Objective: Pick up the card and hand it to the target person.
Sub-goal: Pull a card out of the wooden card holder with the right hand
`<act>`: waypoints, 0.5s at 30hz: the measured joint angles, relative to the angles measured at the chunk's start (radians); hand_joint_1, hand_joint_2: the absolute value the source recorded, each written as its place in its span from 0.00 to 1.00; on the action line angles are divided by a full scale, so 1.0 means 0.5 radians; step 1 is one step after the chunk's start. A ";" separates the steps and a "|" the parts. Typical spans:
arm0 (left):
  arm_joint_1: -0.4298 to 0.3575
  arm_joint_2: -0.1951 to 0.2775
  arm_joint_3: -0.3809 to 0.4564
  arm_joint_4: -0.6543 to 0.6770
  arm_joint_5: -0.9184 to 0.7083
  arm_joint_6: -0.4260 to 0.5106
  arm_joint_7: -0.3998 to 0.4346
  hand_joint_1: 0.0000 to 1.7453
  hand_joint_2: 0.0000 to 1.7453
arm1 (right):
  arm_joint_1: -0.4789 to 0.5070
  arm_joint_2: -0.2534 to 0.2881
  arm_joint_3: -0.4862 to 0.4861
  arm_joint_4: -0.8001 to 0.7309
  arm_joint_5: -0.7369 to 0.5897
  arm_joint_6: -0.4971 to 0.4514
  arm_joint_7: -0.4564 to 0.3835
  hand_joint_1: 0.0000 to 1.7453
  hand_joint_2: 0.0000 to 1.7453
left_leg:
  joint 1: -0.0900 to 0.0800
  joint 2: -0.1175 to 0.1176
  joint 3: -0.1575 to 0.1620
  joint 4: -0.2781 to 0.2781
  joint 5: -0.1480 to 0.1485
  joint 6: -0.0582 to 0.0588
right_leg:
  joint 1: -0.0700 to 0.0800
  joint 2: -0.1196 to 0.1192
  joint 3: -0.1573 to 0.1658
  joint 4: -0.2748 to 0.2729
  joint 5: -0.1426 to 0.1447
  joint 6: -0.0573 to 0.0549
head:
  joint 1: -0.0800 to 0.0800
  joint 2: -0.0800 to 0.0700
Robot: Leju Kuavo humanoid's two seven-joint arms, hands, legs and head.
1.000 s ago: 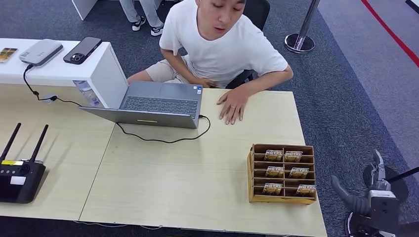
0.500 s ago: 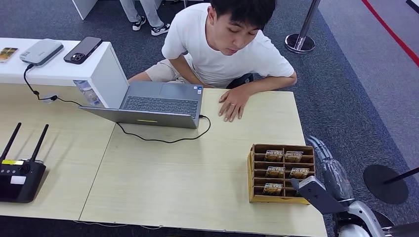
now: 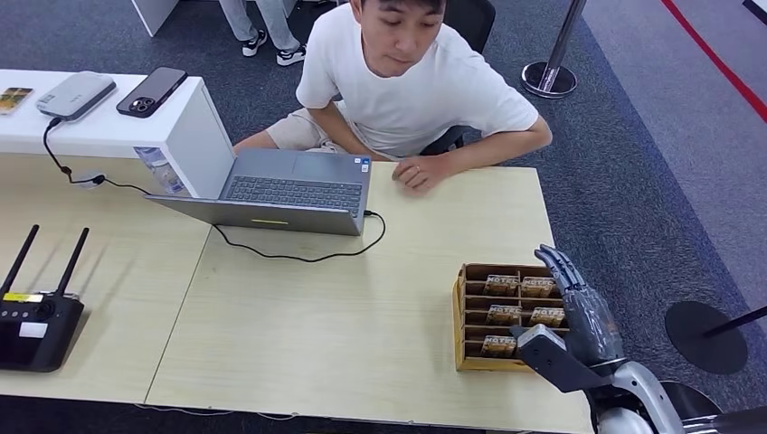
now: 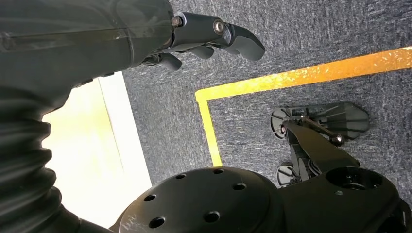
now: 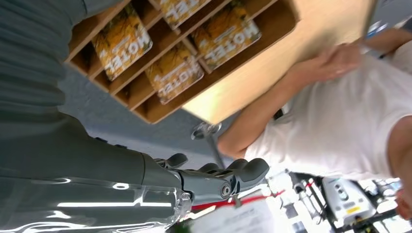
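Readable text: "HOTEL" on the cards

Each card (image 5: 123,42) standing in the wooden rack (image 3: 463,312) on the worktop (image 3: 362,307) bears the word "HOTEL" in large pale letters over a yellow-orange picture; the smaller print on them is too fine to read.

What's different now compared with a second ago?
The right robot hand rose from beside the table and moved over the card holder's right edge, holding nothing. The person's hand pulled back toward their body. Cards, laptop and router stayed put.
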 joint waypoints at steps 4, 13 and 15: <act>0.000 -0.001 0.004 0.000 0.001 0.001 0.002 0.00 1.00 | -0.037 -0.001 0.058 0.000 0.234 -0.202 0.140 0.18 1.00 | 0.000 0.000 0.000 0.000 0.000 0.000 | 0.000 0.000 0.000 0.000 0.000 0.000 | 0.000 0.000; -0.001 -0.002 0.009 0.000 -0.006 0.012 0.018 0.00 1.00 | -0.070 0.002 0.160 -0.049 0.534 -0.413 0.305 0.21 1.00 | 0.000 0.000 0.000 0.000 0.000 0.000 | 0.000 0.000 0.000 0.000 0.000 0.000 | 0.000 0.000; -0.001 -0.002 0.009 0.000 -0.006 0.015 0.017 0.00 1.00 | -0.070 0.002 0.177 -0.050 0.565 -0.429 0.317 0.20 1.00 | 0.000 0.000 0.000 0.000 0.000 0.000 | 0.000 0.000 0.000 0.000 0.000 0.000 | 0.000 0.000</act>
